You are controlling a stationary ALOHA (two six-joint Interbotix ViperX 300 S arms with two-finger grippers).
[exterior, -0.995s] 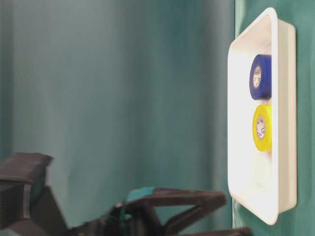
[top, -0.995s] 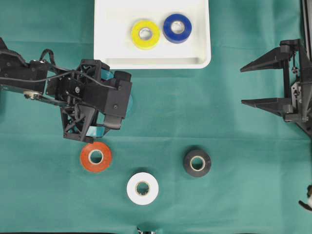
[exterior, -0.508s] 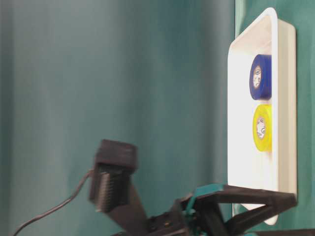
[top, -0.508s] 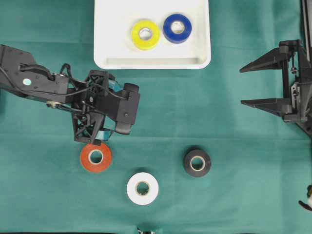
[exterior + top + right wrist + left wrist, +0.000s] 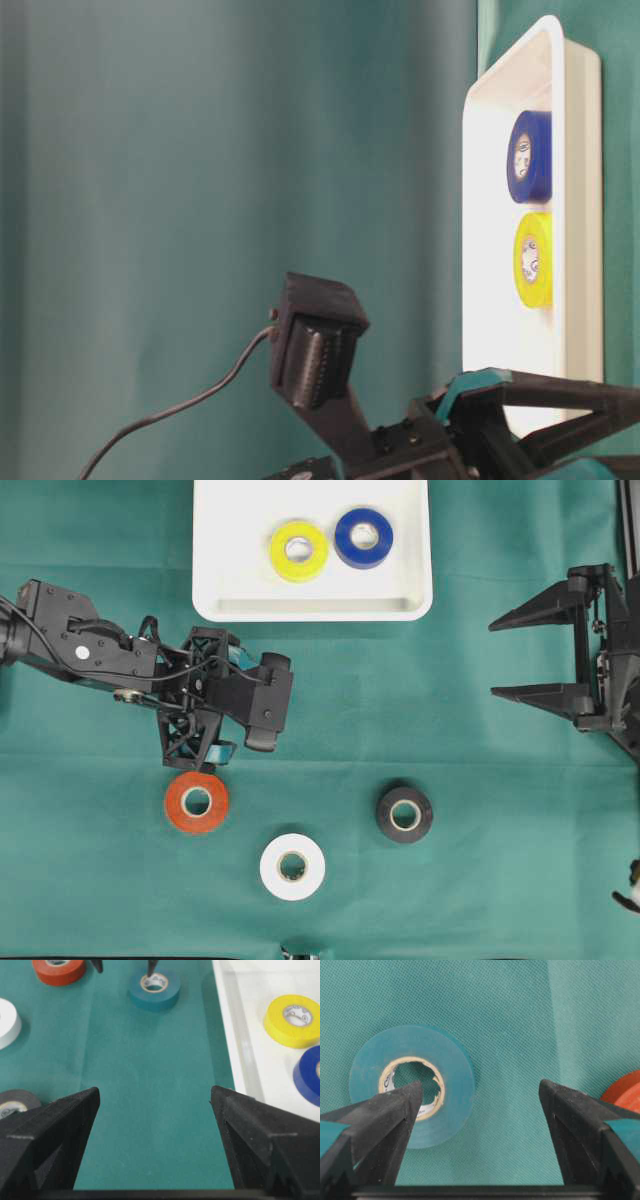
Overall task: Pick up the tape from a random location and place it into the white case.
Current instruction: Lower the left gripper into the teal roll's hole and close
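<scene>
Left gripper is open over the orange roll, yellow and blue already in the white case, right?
Not quite: the open left gripper is over the teal roll, per the left wrist view; the orange roll lies beside it. Yellow roll and blue roll are in the white case.

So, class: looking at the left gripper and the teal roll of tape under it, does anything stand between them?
Nothing visible does. The left gripper is open above the teal tape, one fingertip over the roll's hole, the other beyond its outer edge on bare cloth. The orange tape lies off to the side, outside the jaws.

white case [image 5: 230, 590], yellow tape [image 5: 298, 550], blue tape [image 5: 363, 537], teal tape [image 5: 412, 1091]
</scene>
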